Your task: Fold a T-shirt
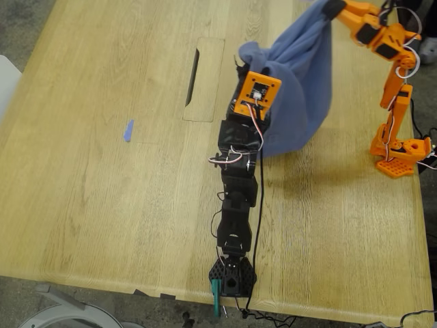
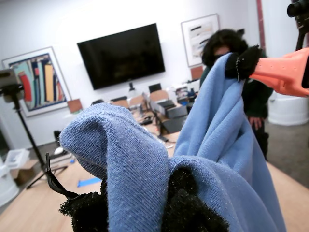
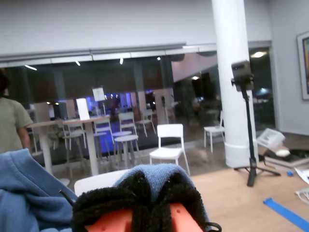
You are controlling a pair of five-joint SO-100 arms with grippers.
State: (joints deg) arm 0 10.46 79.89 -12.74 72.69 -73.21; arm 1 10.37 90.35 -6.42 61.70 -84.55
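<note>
over table (image 1: 102,205): both grippers raised w/ t-shirt (image 1: 300,89)

A small blue scrap (image 1: 128,130) lies on the wooden table (image 1: 102,205) — well apart from the rectangular cutout (image 1: 205,78). Behind, a wall screen (image 2: 121,55), 2 framed pictures, and a person (image 2: 227,43) — standing.

The T-shirt (image 1: 300,82) hangs between both raised grippers, blocking the table's (image 1: 102,205) far middle in the exterior view. The black arm (image 1: 239,191) spans near edge to centre. Only a blue scrap (image 1: 128,130) lies on the wide bare wood toward that view's left.
</note>
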